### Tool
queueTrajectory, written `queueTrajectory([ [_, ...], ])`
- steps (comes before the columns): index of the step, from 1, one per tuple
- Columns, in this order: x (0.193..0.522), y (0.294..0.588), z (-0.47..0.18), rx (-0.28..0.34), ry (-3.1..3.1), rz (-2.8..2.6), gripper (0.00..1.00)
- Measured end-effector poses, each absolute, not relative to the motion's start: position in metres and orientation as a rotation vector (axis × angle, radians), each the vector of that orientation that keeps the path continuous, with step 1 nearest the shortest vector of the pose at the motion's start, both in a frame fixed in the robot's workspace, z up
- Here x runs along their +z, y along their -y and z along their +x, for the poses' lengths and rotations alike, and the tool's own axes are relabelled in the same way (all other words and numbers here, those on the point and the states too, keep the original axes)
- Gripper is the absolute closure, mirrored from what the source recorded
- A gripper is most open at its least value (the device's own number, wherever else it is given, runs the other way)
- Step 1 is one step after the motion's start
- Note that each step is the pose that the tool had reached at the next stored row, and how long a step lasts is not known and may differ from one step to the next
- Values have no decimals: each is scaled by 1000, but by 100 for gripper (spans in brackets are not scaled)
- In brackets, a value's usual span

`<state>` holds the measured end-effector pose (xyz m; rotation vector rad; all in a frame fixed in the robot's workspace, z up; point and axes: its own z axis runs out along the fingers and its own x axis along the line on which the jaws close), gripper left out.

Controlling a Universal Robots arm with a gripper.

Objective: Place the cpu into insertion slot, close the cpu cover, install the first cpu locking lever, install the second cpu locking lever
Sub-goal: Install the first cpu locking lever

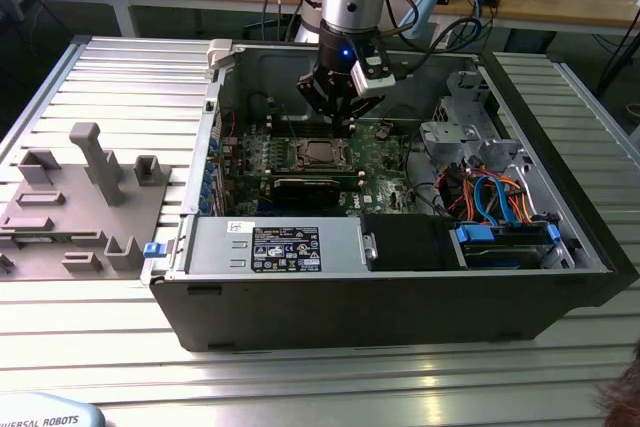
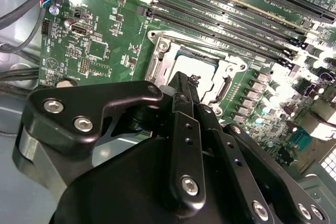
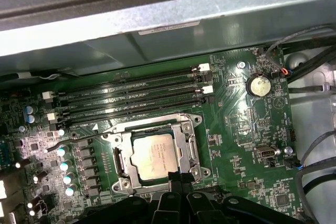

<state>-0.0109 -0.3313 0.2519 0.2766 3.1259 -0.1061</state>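
My gripper [image 1: 340, 119] hangs inside the open computer case [image 1: 400, 297], low over the green motherboard [image 3: 236, 129] and just beside the insertion slot [image 1: 303, 154]. In both wrist views my black fingertips [image 3: 176, 178] are drawn narrow, close against each other, with their ends at the socket's edge on the side away from the memory slots [image 3: 136, 98]; whether they pinch anything there I cannot tell. The cpu [image 3: 153, 156] already lies flat in the slot, its dull silver top facing up. The cpu cover [image 3: 182, 141] is down over it, the silver frame lying around the chip so that the top shows through the square window. A thin wire lever [image 3: 126, 129] runs along the slot's side nearest the memory slots and reaches out past the socket's corner over the board. On the exterior view's left, well apart from the case, a grey fixture [image 1: 90, 197] stands on the ribbed table [image 1: 120, 67].
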Motion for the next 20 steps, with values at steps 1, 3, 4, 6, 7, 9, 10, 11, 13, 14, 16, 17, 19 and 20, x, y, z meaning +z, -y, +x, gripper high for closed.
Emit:
queueTrajectory([
  [1, 252, 331, -11, -106, -3126, 276, 89],
  [3, 252, 331, -11, -106, -3126, 274, 89],
  [4, 252, 331, -11, -106, -3126, 273, 89],
  [6, 252, 331, -11, -106, -3126, 271, 89],
  [7, 252, 331, -11, -106, -3126, 269, 89],
  [9, 252, 331, -11, -106, -3127, 267, 89],
  [10, 252, 331, -11, -106, -3127, 266, 89],
  [11, 252, 331, -11, -106, -3127, 264, 89],
  [13, 252, 331, -11, -106, -3127, 263, 89],
  [14, 252, 331, -11, -106, -3127, 261, 89],
  [16, 252, 331, -11, -106, -3127, 259, 89],
  [17, 252, 331, -11, -106, -3127, 258, 89],
  [19, 252, 331, -11, -106, -3127, 256, 89],
  [20, 252, 331, -11, -106, -3127, 255, 89],
])
